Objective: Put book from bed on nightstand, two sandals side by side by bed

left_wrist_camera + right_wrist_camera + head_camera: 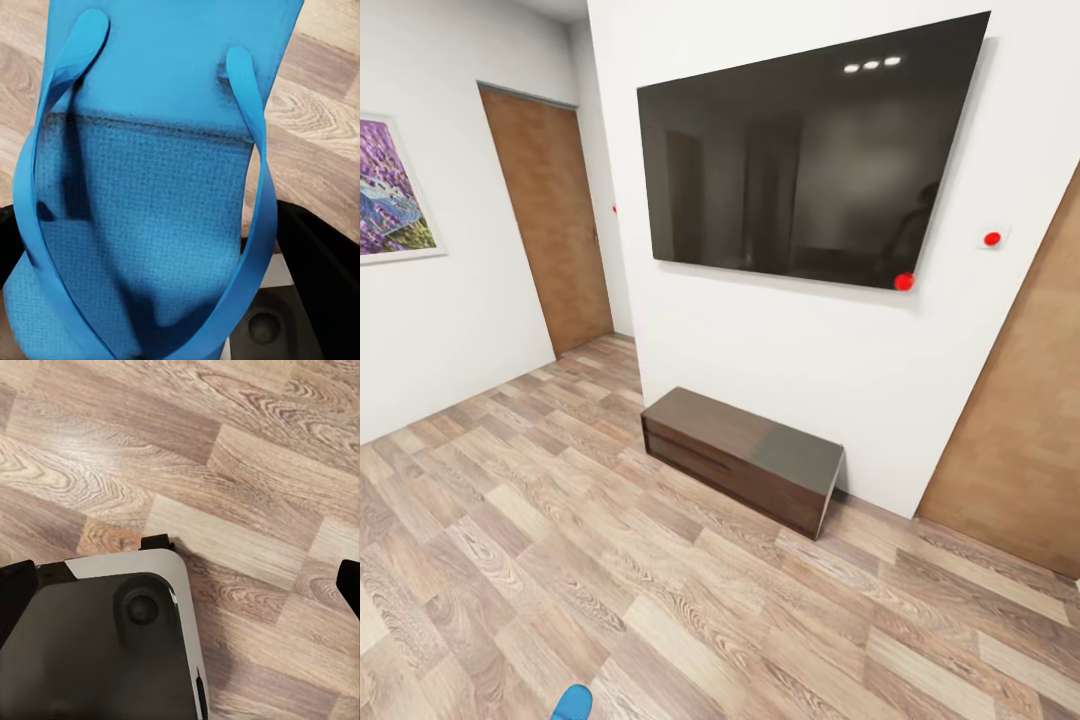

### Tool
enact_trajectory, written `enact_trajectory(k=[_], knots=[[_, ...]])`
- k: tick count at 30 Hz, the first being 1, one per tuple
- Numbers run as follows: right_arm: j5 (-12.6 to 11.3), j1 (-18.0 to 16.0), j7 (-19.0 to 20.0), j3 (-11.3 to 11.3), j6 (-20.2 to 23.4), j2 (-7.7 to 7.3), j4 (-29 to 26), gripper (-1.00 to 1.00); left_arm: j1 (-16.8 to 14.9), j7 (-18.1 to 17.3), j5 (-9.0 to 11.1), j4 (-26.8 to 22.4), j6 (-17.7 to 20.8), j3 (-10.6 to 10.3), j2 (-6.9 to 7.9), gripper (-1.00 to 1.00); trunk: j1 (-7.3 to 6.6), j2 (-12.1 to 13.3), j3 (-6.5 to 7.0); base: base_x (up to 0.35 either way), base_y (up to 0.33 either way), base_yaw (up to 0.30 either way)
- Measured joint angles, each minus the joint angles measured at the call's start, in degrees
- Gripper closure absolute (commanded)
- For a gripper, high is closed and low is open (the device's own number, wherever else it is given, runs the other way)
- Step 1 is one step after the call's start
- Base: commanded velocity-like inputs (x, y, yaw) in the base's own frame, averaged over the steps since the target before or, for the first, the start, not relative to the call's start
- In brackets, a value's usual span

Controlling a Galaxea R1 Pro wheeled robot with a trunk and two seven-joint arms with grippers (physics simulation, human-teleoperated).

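One bright blue sandal [150,187] hangs close in front of the left wrist camera, sole and straps facing it, above the wood-plank floor [322,127]. My left gripper is shut on the sandal, and its dark fingers show on either side of it. The sandal's tip [572,703] also peeks in at the bottom edge of the head view. My right gripper [180,589] is open over bare floor, with one dark fingertip [15,589] at each side edge and nothing between them. The book, the bed and the nightstand are out of view.
Ahead, a long low dark bench [740,455] stands against a white wall under a big black TV [810,150]. Brown doors stand at far left [550,220] and at right [1020,440]. The robot's grey base [97,645] sits below the right gripper.
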Motion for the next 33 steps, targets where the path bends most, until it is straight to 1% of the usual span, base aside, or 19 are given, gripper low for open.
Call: enact_trajectory(k=[15, 22, 33], knots=[[0.0, 0.0, -0.01, 0.0, -0.01, 0.01, 0.0, -1.0, 0.0, 0.0, -0.01, 0.06, -0.4, -0.04, 0.02, 1.0, -0.02, 0.0, -0.01, 0.305, 0.0, 0.0], [0.0, 0.0, 0.0, 0.0, 0.02, 0.47, 0.0, -1.0, 0.0, 0.0, -0.01, 0.08, -0.41, -0.05, 0.02, 1.0, -0.01, 0.0, -0.01, 0.274, 0.0, 0.0], [0.0, 0.0, -0.01, 0.0, 0.01, 0.61, 0.0, -1.0, 0.0, 0.0, -0.02, 0.06, -0.42, -0.04, 0.02, 1.0, -0.01, 0.0, -0.01, 0.282, 0.0, 0.007]])
